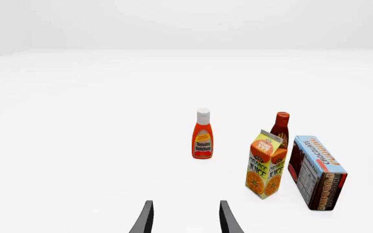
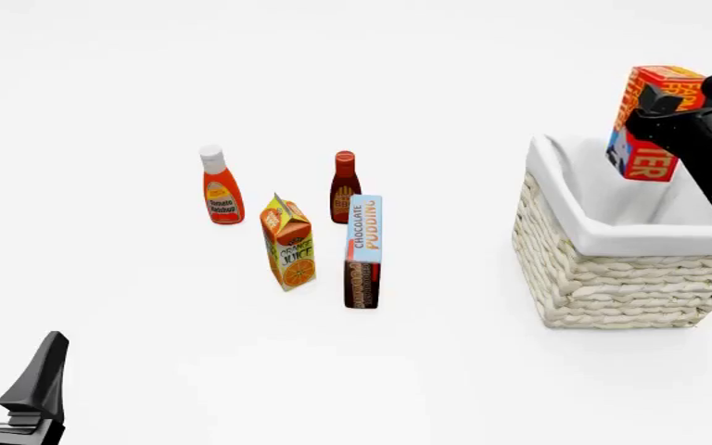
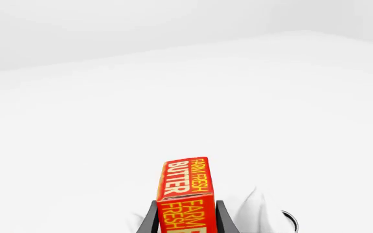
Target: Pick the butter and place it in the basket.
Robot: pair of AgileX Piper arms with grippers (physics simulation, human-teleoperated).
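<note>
The butter [image 2: 648,120] is a red-and-orange carton held in the air above the basket [image 2: 603,273], over its far right part. My right gripper [image 2: 663,119] is shut on it. In the right wrist view the butter [image 3: 188,194] stands between the two dark fingers [image 3: 149,221], lettering "BUTTER" and "FARM FRESH" facing up. The basket is pale wicker with a white liner [image 2: 578,190] and sits at the right of the table. My left gripper [image 2: 4,371] rests open at the near left corner, its fingers [image 1: 146,218] spread with nothing between them.
Mid-table stand a ketchup bottle [image 2: 219,186], a dark red sauce bottle [image 2: 345,185], an orange juice carton [image 2: 288,243] and a chocolate pudding box [image 2: 363,250]. The left wrist view shows the same ketchup bottle [image 1: 203,134], orange juice carton [image 1: 265,164] and chocolate pudding box [image 1: 317,172].
</note>
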